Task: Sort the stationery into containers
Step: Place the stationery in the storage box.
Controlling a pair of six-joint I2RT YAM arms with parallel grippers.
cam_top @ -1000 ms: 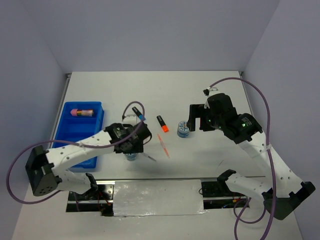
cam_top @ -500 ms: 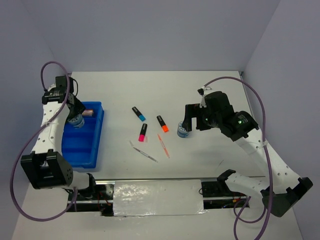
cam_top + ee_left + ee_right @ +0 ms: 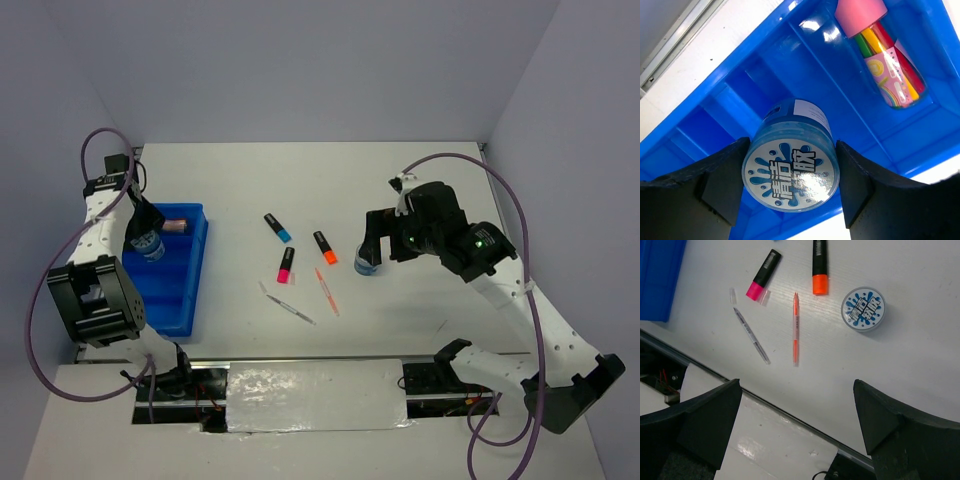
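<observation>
The black left fingers (image 3: 720, 185) clamp a round, glossy blue-white jar (image 3: 790, 172) over the blue plastic tray (image 3: 805, 75), hiding its sides, while the right fingers (image 3: 705, 420), spread wide, hang near the second jar (image 3: 863, 308) on the white surface (image 3: 920, 365).

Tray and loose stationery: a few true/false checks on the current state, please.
1. The left gripper holds a jar over the tray. True.
2. The pink cylinder lies on the table. False: it lies in a tray compartment.
3. The right gripper grips the second jar. False: it is open, and that jar stands free on the table.
4. The blue highlighter, pink highlighter and orange highlighter lie on the table. True.
</observation>
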